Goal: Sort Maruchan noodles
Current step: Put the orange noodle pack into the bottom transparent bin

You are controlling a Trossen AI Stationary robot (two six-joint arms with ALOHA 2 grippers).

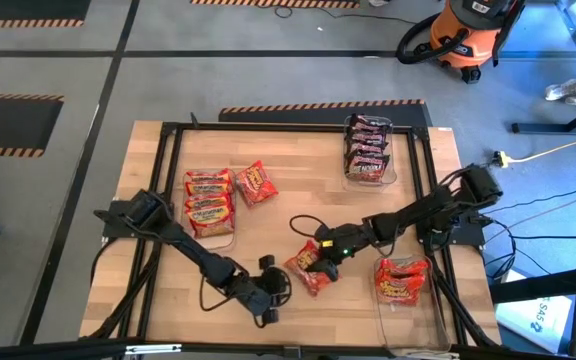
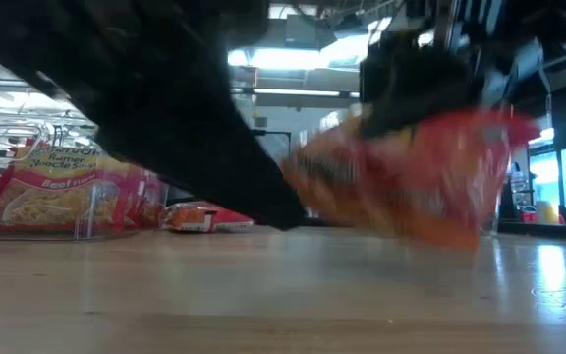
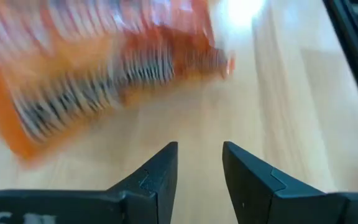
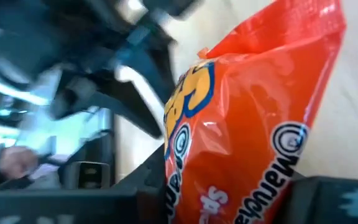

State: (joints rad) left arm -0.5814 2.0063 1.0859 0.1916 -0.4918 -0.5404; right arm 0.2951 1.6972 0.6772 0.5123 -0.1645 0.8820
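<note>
Right end effector [image 1: 318, 258] clamped on orange-red packet [image 1: 308, 268] mid-surface; lift clear before swinging toward bin of like packets [image 1: 402, 280], just beyond right end effector; left end effector [image 1: 268, 290] near packet's other side, part-open, empty, risks collision; maroon packets [image 1: 366, 147] well apart.

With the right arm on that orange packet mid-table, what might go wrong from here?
1. The right gripper seems to hold the orange crinkly plastic noodle packet only by an edge; slick film might slip out.
2. The left gripper sits open close beside it, so the arms might collide.
3. The clear plastic bin of orange packets looks only partly full, but another packet could slide off.
</note>
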